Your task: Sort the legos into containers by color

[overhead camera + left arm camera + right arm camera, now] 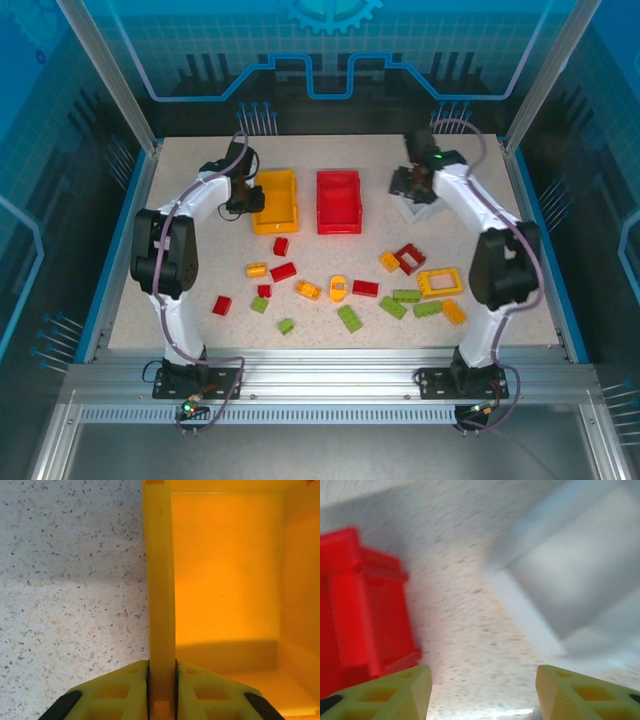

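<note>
Left wrist view: left hand (161, 674) clamps the yellow bin (160, 580) wall; right wrist view: right hand (483, 676) spread beside white bin (580, 570).

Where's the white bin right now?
In the top view, the white bin sits at the far right of the table. It is right of the red bin and partly under the right gripper.

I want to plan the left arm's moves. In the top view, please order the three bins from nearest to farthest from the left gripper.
1. Yellow bin, at the left; the left gripper is clamped on its left wall.
2. Red bin, in the middle, right of the yellow one.
3. White bin, at the right, partly under the right gripper.
</note>
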Controlling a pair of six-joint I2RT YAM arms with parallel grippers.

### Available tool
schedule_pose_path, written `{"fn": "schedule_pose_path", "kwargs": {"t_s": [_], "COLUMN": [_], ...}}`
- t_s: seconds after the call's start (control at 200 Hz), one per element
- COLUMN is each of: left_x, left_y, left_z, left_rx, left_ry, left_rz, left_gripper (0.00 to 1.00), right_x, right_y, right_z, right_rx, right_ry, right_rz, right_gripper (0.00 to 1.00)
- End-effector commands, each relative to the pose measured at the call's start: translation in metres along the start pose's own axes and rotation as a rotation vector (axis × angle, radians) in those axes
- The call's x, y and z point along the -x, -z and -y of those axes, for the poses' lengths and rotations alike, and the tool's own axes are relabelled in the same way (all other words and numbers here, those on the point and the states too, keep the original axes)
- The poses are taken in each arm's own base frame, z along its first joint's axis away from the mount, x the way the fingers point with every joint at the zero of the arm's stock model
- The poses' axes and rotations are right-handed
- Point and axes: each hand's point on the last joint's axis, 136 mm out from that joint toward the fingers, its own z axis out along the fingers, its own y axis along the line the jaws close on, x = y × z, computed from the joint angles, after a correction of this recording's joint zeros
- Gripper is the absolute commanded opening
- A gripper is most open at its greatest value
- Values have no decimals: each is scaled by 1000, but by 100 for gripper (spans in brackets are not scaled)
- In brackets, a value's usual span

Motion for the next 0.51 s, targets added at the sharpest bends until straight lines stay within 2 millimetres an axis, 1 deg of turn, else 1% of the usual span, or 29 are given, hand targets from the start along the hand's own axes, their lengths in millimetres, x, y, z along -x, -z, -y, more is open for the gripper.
{"fn": "schedule_pose_path", "kwargs": {"t_s": [0.0,0.08,0.165,0.265,0.34,0.45,0.5], "left_x": [7,7,7,7,9,12,15], "left_y": [12,10,9,12,20,38,49], "left_z": [16,25,26,25,26,26,26], "left_rx": [-25,-35,-25,-19,-29,-35,-39], "left_ry": [-2,-6,-3,8,14,29,37], "left_rz": [18,14,12,18,34,69,91], "left_gripper": [18,20,25,35,41,50,51], "right_x": [-1,-1,0,3,4,9,9], "right_y": [0,-7,-17,-30,-42,-58,-65], "right_z": [35,55,65,67,67,63,63], "right_rx": [13,31,45,56,48,46,36], "right_ry": [-125,-205,-260,-287,-292,-291,-285], "right_rz": [-7,-26,-48,-73,-96,-115,-129], "right_gripper": [64,65,66,67,66,65,62]}}
